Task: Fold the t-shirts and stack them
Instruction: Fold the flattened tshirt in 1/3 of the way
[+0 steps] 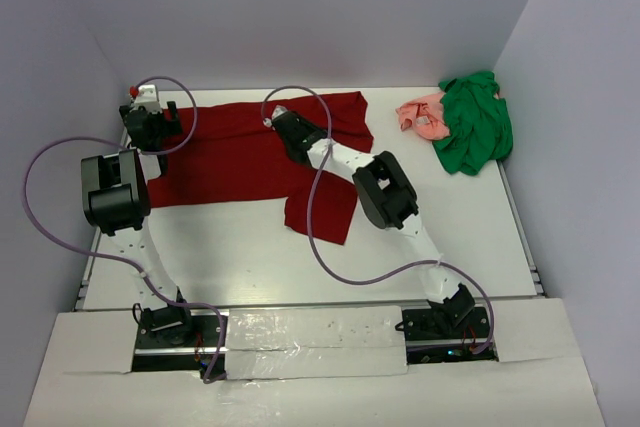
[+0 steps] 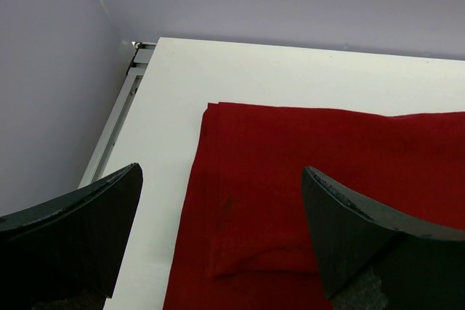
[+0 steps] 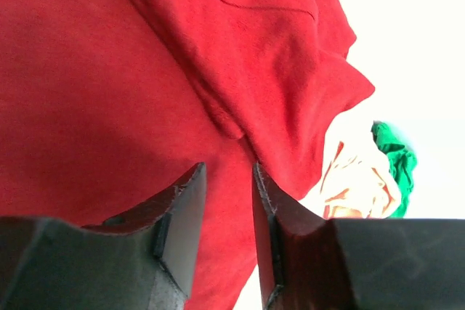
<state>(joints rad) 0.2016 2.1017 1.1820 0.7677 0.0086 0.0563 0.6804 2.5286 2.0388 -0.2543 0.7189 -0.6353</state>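
The maroon t-shirt (image 1: 240, 152) lies spread over the far left and middle of the table (image 1: 450, 237), with one part hanging toward the near side. My left gripper (image 1: 150, 130) is open over the shirt's far left corner (image 2: 290, 172), its fingers (image 2: 363, 230) wide apart and holding nothing. My right gripper (image 1: 279, 118) is over the right part of the shirt, in from its far edge. Its jaws stand close together on a puckered fold of the maroon cloth (image 3: 145, 70). The green t-shirt (image 1: 476, 123) and the salmon-pink t-shirt (image 1: 424, 115) lie crumpled together at the far right.
Purple walls enclose the table on the left, far and right sides. A metal rail (image 2: 120, 117) runs along the left table edge. Purple cables (image 1: 320, 217) loop from both arms over the shirt and the table.
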